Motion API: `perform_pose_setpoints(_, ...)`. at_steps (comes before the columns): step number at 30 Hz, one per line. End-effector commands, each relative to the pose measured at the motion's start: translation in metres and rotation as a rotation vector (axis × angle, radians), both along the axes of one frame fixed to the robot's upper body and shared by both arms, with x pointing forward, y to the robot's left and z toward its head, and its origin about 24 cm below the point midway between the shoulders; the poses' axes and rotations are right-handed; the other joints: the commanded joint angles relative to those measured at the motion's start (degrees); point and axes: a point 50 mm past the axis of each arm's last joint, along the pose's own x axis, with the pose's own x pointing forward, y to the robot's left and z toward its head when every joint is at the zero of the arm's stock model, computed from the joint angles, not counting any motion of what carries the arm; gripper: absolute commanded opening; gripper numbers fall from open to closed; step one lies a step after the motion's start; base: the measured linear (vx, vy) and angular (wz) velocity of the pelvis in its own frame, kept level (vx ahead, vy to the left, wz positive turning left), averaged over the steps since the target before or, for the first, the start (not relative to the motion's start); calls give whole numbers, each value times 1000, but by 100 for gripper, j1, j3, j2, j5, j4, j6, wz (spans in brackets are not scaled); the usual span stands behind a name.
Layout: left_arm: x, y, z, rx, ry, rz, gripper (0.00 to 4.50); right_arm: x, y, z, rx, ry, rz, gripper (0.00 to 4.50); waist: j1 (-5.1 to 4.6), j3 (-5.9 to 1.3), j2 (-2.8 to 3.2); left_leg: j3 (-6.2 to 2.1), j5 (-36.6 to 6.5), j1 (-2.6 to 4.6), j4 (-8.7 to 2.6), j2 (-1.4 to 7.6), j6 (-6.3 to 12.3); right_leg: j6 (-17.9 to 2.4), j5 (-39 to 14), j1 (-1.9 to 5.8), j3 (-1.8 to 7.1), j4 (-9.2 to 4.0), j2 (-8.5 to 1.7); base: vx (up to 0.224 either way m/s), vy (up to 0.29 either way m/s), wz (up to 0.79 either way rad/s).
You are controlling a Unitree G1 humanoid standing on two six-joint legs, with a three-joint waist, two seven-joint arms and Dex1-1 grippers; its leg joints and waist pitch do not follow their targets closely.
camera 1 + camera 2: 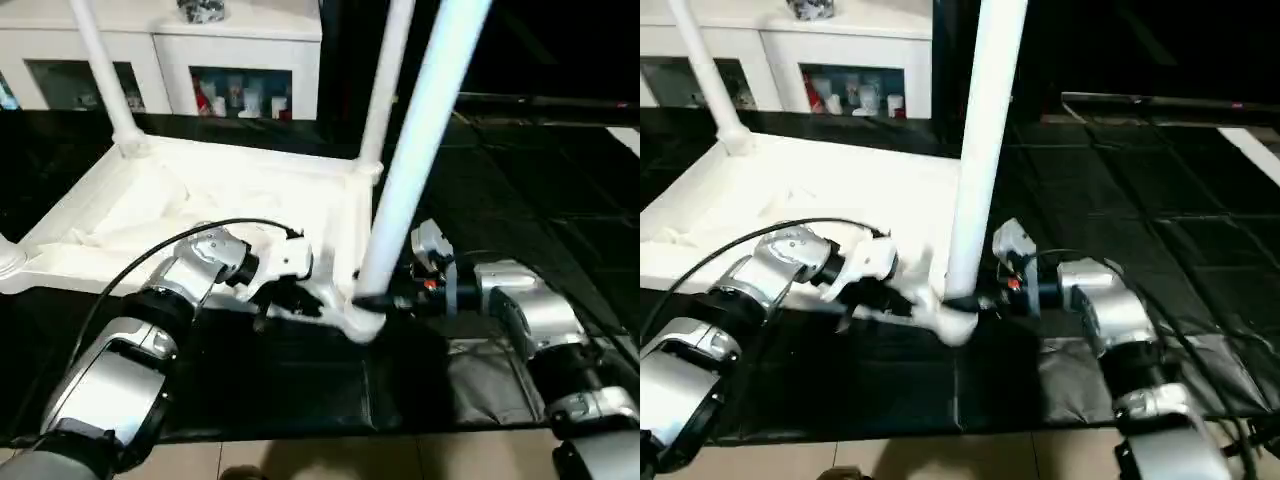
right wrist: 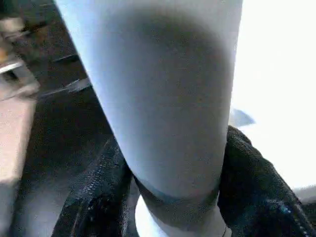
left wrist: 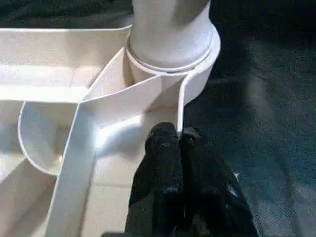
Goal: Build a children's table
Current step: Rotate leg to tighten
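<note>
The children's table (image 1: 200, 210) is laid upside down on the black-covered work table, w/ legs pointing up. Its near-corner rim is pinched by the left gripper (image 3: 178, 140), fingers closed on the thin wall. The near leg (image 1: 415, 150) is clasped low, just above its socket, by the right gripper (image 2: 173, 197), one finger (image 2: 252, 182) each side.

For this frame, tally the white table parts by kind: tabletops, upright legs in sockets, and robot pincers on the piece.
Tabletop, upside down: 1
Upright legs in corner sockets: 3, the far left leg, the far right leg and the near leg
Pincers on the table: 2, the left pincer on the tabletop rim and the right pincer around the near leg
Total: 6
</note>
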Motion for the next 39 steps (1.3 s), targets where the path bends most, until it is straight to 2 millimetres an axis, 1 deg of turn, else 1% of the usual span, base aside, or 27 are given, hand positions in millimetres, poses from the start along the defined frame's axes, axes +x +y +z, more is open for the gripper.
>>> perform_pose_setpoints(1, 6, -29, 3, -66, -31, 83, 0, 2, 20, -10, -35, 41, -89, 207, -61, -362, 9, -65, -1153, 38, -428, 177, -20, -564, -2635, 285, 343, -585, -467, 0, 0, 0)
perform_pose_setpoints(3, 8, -34, 4, -83, -31, 122, 0, 5, 25, -13, -46, 48, -138, 202, -117, -373, -11, -75, -1140, 19, -433, 170, -21, -516, -2605, 304, 333, -592, -456, 0, 0, 0)
perform_pose_setpoints(4, 11, -47, 5, -117, -34, 210, 0, 9, 36, -18, -68, 70, -229, 200, -140, -370, -7, -70, -1103, 9, -430, 168, -28, -534, -2537, 298, 341, -579, -443, 0, 0, 0)
perform_pose_setpoints(5, 12, -49, 5, -124, -33, 229, 0, 11, 38, -19, -75, 74, -252, 199, -171, -377, 11, -81, -1102, 14, -436, 167, -64, -567, -2486, 290, 335, -574, -445, 0, 0, 0)
perform_pose_setpoints(6, 16, -58, 6, -146, -46, 308, 0, 16, 47, -21, -104, 82, -329, 198, -205, -381, 7, -79, -1134, 20, -425, 148, -85, -575, -2507, 290, 324, -582, -442, 0, 0, 0)
perform_pose_setpoints(8, 18, -62, 8, -157, -53, 354, 0, 20, 51, -21, -122, 79, -383, 197, -268, -378, 3, -71, -1151, 13, -413, 124, -39, -597, -2505, 290, 323, -603, -434, 0, 0, 0)
perform_pose_setpoints(9, 20, -64, 9, -162, -57, 377, 0, 23, 52, -21, -129, 77, -410, 197, -276, -387, -8, -73, -1106, 2, -411, 119, 19, -579, -2460, 310, 322, -609, -432, 0, 0, 0)
perform_pose_setpoints(10, 21, -67, 10, -173, -59, 406, 0, 26, 55, -20, -135, 81, -447, 197, -283, -390, -6, -61, -1055, -4, -402, 116, 51, -592, -2362, 305, 334, -598, -428, 0, 0, 0)
perform_pose_setpoints(11, 23, -69, 12, -180, -69, 433, 0, 29, 59, -17, -134, 61, -461, 197, -306, -400, -4, -72, -979, -14, -407, 129, 66, -677, -2146, 306, 340, -555, -424, 0, 0, 0)
perform_pose_setpoints(12, 24, -70, 13, -184, -79, 446, 0, 31, 62, -14, -125, 42, -463, 197, -316, -404, 1, -68, -954, -15, -404, 125, 77, -704, -2068, 308, 337, -553, -414, 0, 0, 0)
perform_pose_setpoints(13, 25, -71, 15, -189, -86, 454, 0, 31, 66, -12, -117, 26, -454, 249, -311, -422, -3, -60, -796, -35, -392, 125, 146, -823, -1622, 333, 350, -502, -411, 0, 0, 0)
perform_pose_setpoints(14, 25, -71, 15, -189, -86, 454, 0, 31, 66, -12, -117, 26, -454, 262, -306, -429, -1, -56, -726, -33, -387, 126, 173, -867, -1446, 336, 354, -483, -403, 0, 0, 0)
perform_pose_setpoints(16, 26, -69, 17, -183, -103, 448, 0, 30, 71, -7, -95, 3, -418, 262, -306, -439, -11, -48, -506, -49, -376, 132, 303, -1046, -866, 354, 365, -409, -397, 0, 0, 0)
perform_pose_setpoints(18, 25, -67, 16, -170, -116, 427, 0, 29, 70, -7, -88, 0, -407, 288, -304, -441, -4, -47, -464, -39, -374, 135, 341, -1099, -760, 360, 363, -400, -402, 0, 0, 0)
perform_pose_setpoints(19, 24, -61, 14, -144, -135, 386, 0, 27, 65, -9, -89, -10, -394, 304, -302, -430, 0, -43, -541, -26, -379, 136, 366, -1125, -824, 359, 363, -417, -409, 0, 0, 0)
perform_pose_setpoints(23, 21, -52, 11, -107, -139, 320, 0, 23, 52, -12, -76, -12, -354, 329, -301, -417, -9, -40, -706, -20, -393, 143, 371, -1036, -1096, 367, 367, -456, -414, 0, 0, 0)
perform_pose_setpoints(26, 18, -44, 10, -88, -133, 233, 0, 17, 37, -14, -92, -29, -273, 360, -285, -414, -9, -38, -718, -27, -391, 157, 400, -1044, -1064, 374, 377, -448, -424, 0, 0, 0)
perform_pose_setpoints(27, 17, -42, 10, -85, -132, 214, 0, 16, 34, -14, -97, -33, -261, 367, -281, -417, 13, -43, -719, -26, -391, 160, 396, -1071, -1029, 375, 370, -449, -418, 0, 0, 0)
perform_pose_setpoints(28, 12, -33, 10, -65, -108, 121, 0, 12, 17, -11, -92, -49, -190, 367, -286, -415, 8, -41, -721, -24, -390, 161, 394, -1088, -1008, 369, 373, -439, -413, 0, 0, 0)
perform_pose_setpoints(29, 11, -30, 10, -59, -104, 92, 0, 10, 13, -9, -88, -53, -170, 375, -261, -415, -1, -30, -751, -21, -388, 165, 435, -1065, -1018, 384, 377, -448, -411, 0, 0, 0)
perform_pose_setpoints(31, 8, -23, 10, -34, -89, 27, 0, 7, 2, -3, -74, -68, -111, 404, -203, -424, 17, -21, -747, -18, -374, 186, 469, -1160, -883, 372, 373, -425, -417, 0, 0, 0)
perform_pose_setpoints(32, 7, -21, 11, -26, -89, -7, 0, 6, -2, 0, -67, -74, -83, 404, -196, -425, 37, -24, -743, -17, -371, 191, 458, -1190, -843, 367, 373, -411, -414, 0, 0, 0)
perform_pose_setpoints(35, 4, -14, 12, 0, -69, -83, 0, 3, -13, 10, -36, -65, 10, 432, -151, -414, 31, -22, -868, -5, -372, 200, 457, -1192, -993, 355, 366, -421, -417, 0, 0, 0)
perform_pose_setpoints(36, 2, -11, 12, 17, -70, -119, 0, 2, -16, 13, -42, -65, 46, 442, -137, -410, 35, -22, -884, 4, -375, 207, 448, -1176, -1047, 345, 369, -430, -419, 0, 0, 0)
perform_pose_setpoints(37, 1, -10, 12, 25, -72, -133, 0, 2, -17, 13, -49, -65, 56, 448, -81, -417, 39, -21, -872, 21, -376, 218, 409, -1165, -1072, 332, 374, -422, -425, 0, 0, 0)
perform_pose_setpoints(38, 0, -9, 12, 37, -73, -163, 0, 1, -19, 14, -66, -65, 79, 448, -71, -417, 58, -23, -860, 23, -376, 220, 385, -1181, -1044, 323, 377, -417, -425, 0, 0, 0)
perform_pose_setpoints(39, -1, -7, 12, 48, -69, -186, 0, 1, -20, 14, -77, -57, 101, 448, -65, -421, 44, -26, -870, 10, -376, 213, 356, -1199, -1004, 333, 369, -410, -419, 0, 0, 0)
